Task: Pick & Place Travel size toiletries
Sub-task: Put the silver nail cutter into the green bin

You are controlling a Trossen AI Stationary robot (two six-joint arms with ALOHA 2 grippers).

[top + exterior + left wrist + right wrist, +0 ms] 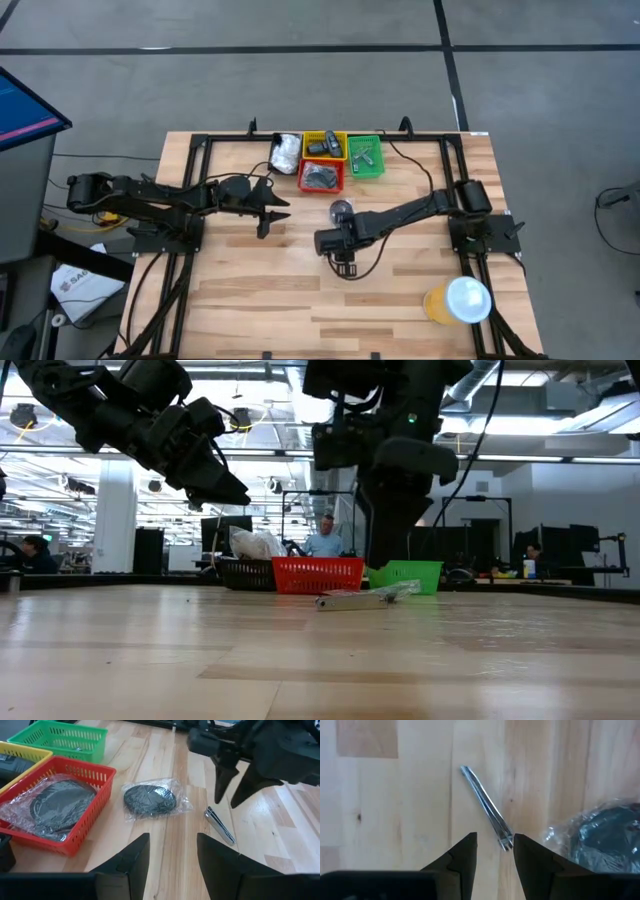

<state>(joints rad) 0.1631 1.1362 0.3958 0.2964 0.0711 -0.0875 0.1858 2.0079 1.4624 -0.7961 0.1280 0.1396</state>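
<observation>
— While my right gripper (494,851) hangs point-down over the tabletop (250,300), what sits under it?

— Item one: silvery tube (486,805), slim, lying flat on bare wood, one end reaching just between my fingertips. My fingers (465,855) stand parted, a narrow gap, holding nothing. I judge I am placed so as to straddle the tube for a pinch across its width.

— And beside it?

— Item two: dark grey round disc in a clear crinkly wrapper (150,800), near the tube, between it and the red bin (55,805). Not yet sorted.

— The bins?

— Red bin: wrapped dark discs already inside, so the loose disc likely belongs there. Yellow bin (325,142): dark oblong pieces. Green bin (365,155): small silvery items, so the tube likely goes there. A white crinkly packet (286,152) lies beside the yellow bin.

— Your left gripper?

— Left gripper (170,852): empty, fingers spread, raised above the tabletop and pointed at the disc, waiting clear of the right arm.

— Other stock?

— Orange cup with a white lid (458,300), well apart, near the tabletop's corner.
</observation>
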